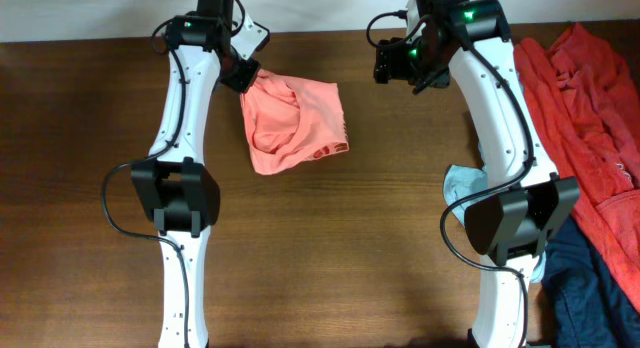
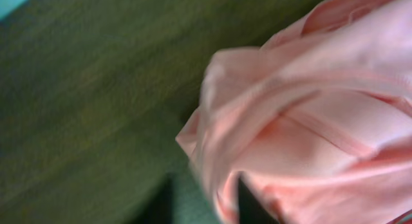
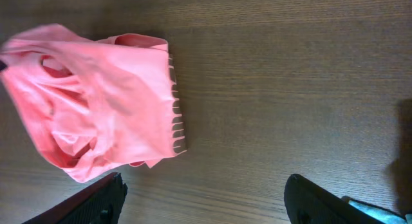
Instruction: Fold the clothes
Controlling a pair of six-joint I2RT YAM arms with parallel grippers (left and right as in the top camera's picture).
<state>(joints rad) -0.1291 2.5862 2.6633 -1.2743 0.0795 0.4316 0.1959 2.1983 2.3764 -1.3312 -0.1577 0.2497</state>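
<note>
Locate salmon-pink shirt [image 1: 295, 123] bunched on table [image 1: 380, 208], far side, between the arms. Check left gripper [image 1: 243, 76] at its far corner: fabric between the fingers, clamped or loose not discernible. Note right gripper [image 3: 206, 192]: spread wide, empty, over bare wood. Flatten bunched layers before folding; lift corners, avoid dragging.

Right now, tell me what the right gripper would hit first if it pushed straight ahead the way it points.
Probably the bare table. The right gripper is open with only wood ahead; the pink shirt lies off to one side, though depth is unclear.
</note>
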